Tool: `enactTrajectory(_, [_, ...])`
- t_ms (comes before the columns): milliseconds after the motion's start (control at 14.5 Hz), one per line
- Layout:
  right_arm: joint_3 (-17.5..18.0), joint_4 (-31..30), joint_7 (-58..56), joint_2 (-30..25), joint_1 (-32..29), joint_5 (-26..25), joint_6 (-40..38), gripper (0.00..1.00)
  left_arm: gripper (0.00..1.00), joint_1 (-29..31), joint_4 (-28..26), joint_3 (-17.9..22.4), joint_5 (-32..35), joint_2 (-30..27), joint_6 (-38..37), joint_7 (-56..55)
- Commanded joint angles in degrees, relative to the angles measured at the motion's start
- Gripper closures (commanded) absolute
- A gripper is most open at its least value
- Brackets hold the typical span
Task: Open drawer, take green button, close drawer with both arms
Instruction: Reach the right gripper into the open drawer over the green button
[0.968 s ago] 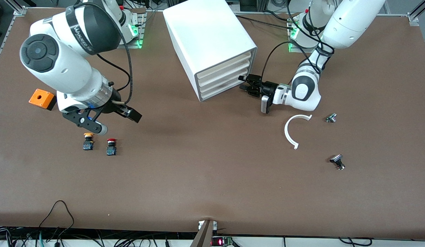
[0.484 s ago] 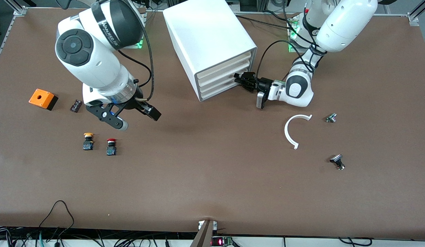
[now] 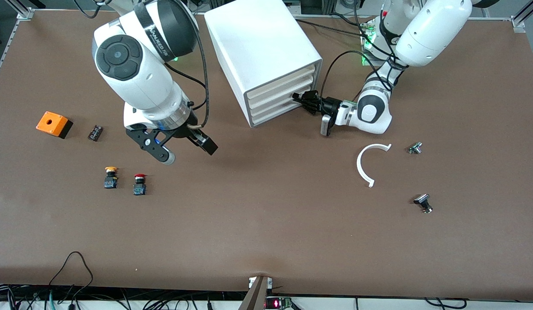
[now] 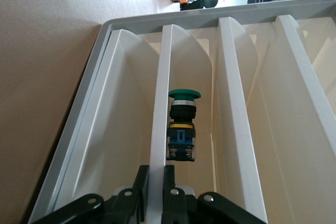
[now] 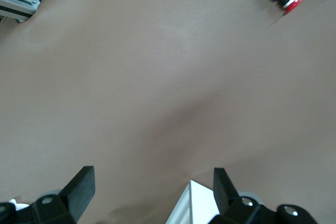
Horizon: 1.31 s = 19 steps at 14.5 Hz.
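Note:
The white cabinet [image 3: 257, 38] stands at the table's robot end with four cream drawers. My left gripper [image 3: 301, 100] is at the cabinet's front, level with the lower drawers. In the left wrist view it [image 4: 156, 174] is shut on a drawer's front lip [image 4: 161, 103]. I cannot tell if this is the lowest drawer. The green-capped button [image 4: 182, 124] lies in that drawer just inside the lip. My right gripper [image 3: 186, 150] hangs open and empty over bare table beside the cabinet. In the right wrist view [image 5: 152, 182] its fingers are wide apart.
A yellow-capped button [image 3: 111, 177] and a red-capped button [image 3: 140, 184] stand nearer the camera than my right gripper. An orange box [image 3: 53, 124] and a small black part [image 3: 95, 132] lie toward the right arm's end. A white arc [image 3: 369, 163] and two small parts [image 3: 423, 202] lie toward the left arm's end.
My right arm has swung from over the yellow and red buttons toward the cabinet. My left gripper has moved in against the drawer fronts.

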Motion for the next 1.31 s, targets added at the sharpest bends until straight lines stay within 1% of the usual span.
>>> enactTrajectory(0, [-0.31, 5.23, 2.12, 3.27, 0.99, -0.11, -0.4, 0.0, 1.0, 1.02, 0.54, -0.31, -1.41, 0.15, 0.36, -1.11])
enactTrajectory(207, [-0.57, 6.12, 4.75, 4.51, 2.65, -0.2, 2.31, 0.0, 1.0, 0.84, 3.87, 0.57, -0.8, 0.24, 0.62, -6.47])
enactTrajectory(415, [-0.57, 6.12, 5.81, 5.12, 3.62, -0.29, 5.74, 0.0, 1.0, 0.76, 6.51, 2.59, -0.54, 0.33, 0.62, -10.25])
enactTrajectory(484, [-0.66, 6.12, 6.85, 5.65, 4.32, -0.29, 6.79, 0.0, 1.0, 0.76, 7.04, 3.46, 0.51, 0.41, 0.62, -10.78])
enactTrajectory(622, [-0.83, 6.12, 9.05, 6.53, 5.29, -0.29, 9.69, 0.0, 1.0, 1.02, 8.88, 5.48, 5.51, 1.03, 0.45, -12.19])
enactTrajectory(829, [-0.75, 6.2, 10.98, 7.32, 5.65, -0.29, 11.54, 0.0, 1.0, 3.03, 12.13, 6.46, 7.11, 1.73, 0.44, -14.91])
enactTrajectory(968, [-0.83, 6.55, 14.23, 8.98, 7.48, -0.29, 13.57, 0.0, 1.0, 4.09, 15.2, 6.99, 11.22, 2.61, 0.1, -17.54])
enactTrajectory(1106, [-0.92, 6.56, 15.47, 10.48, 9.51, -0.29, 14.1, 0.0, 1.0, 4.88, 16.71, 6.99, 13.25, 2.52, -0.08, -19.57])
enactTrajectory(1175, [-0.75, 6.56, 15.48, 11.01, 10.3, -0.29, 14.71, 0.0, 0.69, 4.97, 16.8, 6.99, 13.61, 2.44, -0.26, -19.92])
enactTrajectory(1244, [-0.66, 6.56, 15.65, 11.88, 11.18, -0.29, 14.98, 0.0, 0.01, 4.97, 16.8, 6.99, 13.7, 2.44, -0.35, -20.01])
